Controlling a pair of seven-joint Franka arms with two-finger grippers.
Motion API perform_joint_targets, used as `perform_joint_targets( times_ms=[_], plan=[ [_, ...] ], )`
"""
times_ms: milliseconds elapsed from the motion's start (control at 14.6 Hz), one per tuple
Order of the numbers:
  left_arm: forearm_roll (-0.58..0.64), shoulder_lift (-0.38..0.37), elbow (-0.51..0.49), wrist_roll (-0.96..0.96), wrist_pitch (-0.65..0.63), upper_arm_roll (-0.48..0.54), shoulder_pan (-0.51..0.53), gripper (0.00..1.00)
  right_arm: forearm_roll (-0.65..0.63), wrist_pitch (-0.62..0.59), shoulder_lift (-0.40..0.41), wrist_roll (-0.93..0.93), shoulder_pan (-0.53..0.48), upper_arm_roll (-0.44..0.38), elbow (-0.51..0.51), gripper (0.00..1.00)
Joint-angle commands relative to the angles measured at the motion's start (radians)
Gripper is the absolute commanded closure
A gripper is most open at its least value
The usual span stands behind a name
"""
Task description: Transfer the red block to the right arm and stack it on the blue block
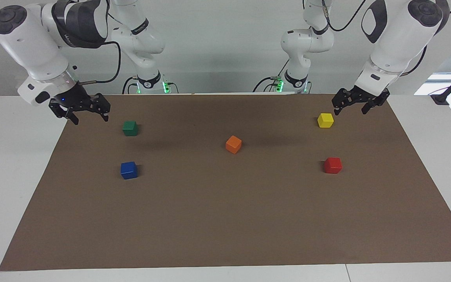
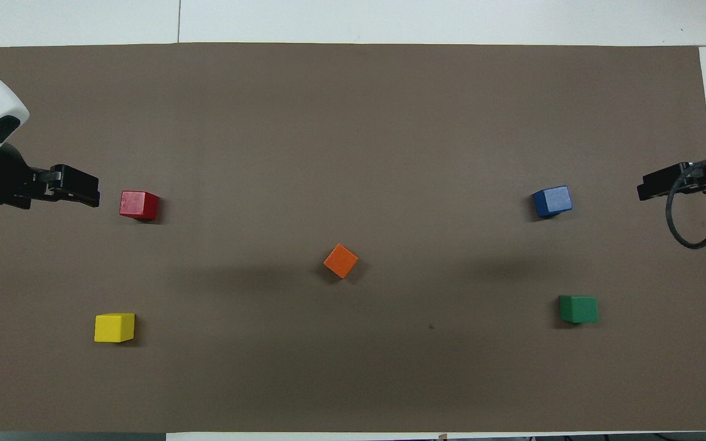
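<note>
Nothing of the task is done yet, as far as you can see. The red block (image 1: 332, 165) sits on the brown mat (image 1: 225, 219) at the left arm's end of the table, untouched, with no gripper on it. The blue block (image 1: 128, 170) sits at the right arm's end, about level with the red one, and nothing is stacked on it.

Your left gripper (image 1: 350, 110) hangs in the air above the mat at its own end, just short of the red block, fingers spread, holding nothing. Your right gripper (image 1: 89, 117) hangs above the mat's edge at its own end, level with the blue block, fingers spread too and empty; the blue light shows at its wrist.

The orange block (image 1: 233, 144) lies turned at an angle in the middle of the mat, between the two ends. Judging by the layout, it sits about where a handover might take place, so mind it.

Left to do, by my reading: the whole sequence.
- left gripper down onto the red block, which lies farther from the robots than the yellow one
- lift, carry toward the middle
- pass to the right gripper
- right arm sets it squarely on the blue block

Both targets stand free of the other blocks, so approach looks unobstructed.
</note>
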Motion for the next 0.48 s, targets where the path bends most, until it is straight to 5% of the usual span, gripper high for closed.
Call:
perform_joint_targets(
  times_ms=[0,411],
  plan=[
    [-0.009,-0.026,-0.071,-0.01,0.093,0.017,-0.011,0.0,0.014,-0.013,-0.011,0.006,-0.017,0.01,-0.003,0.0],
    [-0.009,0.016,-0.178,0.001,0.27,0.012,-0.021,0.0,0.013,-0.013,-0.011,0.006,-0.019,0.01,-0.003,0.0]
  ],
)
